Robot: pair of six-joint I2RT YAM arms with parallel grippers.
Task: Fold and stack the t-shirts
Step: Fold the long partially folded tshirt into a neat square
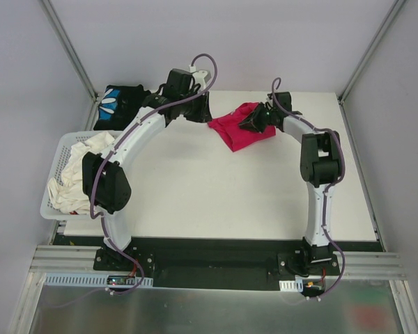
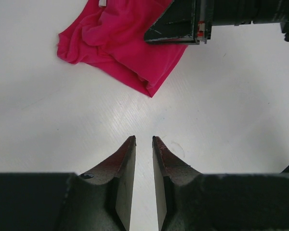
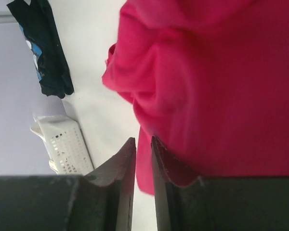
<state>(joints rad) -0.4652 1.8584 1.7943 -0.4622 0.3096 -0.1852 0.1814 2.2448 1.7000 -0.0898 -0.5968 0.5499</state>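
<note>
Right claw [image 3: 143, 140]: fingers pressed nearly together, only a thin slit left. It is set low against the pink shirt [image 3: 221, 86]; no cloth is clearly seen pinched in the slit.

Left claw [image 2: 143, 140]: also pressed nearly together, nothing held, poised over bare table [image 2: 221, 110] with the shirt's nearest corner a little ahead of it.

The pink shirt is bunched at the far middle of the table, not yet folded.

Handling, as judged: thin knit, light, limp, no stiffness. It will drape and drag rather than slide whole, and a shallow pinch may take only one layer. Hold is best taken at a hem or shoulder edge, one claw to each corner, so it can be spread flat before folding.

A black shirt [image 1: 122, 103] with a blue-white print is lying at the far left corner. A basket [image 1: 56, 163] of white shirts [image 1: 68, 182] is sitting at the left edge.

Writing: none can be read. A small white tag [image 2: 102, 3] is visible on the pink shirt, but it is too small to read. The black shirt's print is unreadable.
</note>
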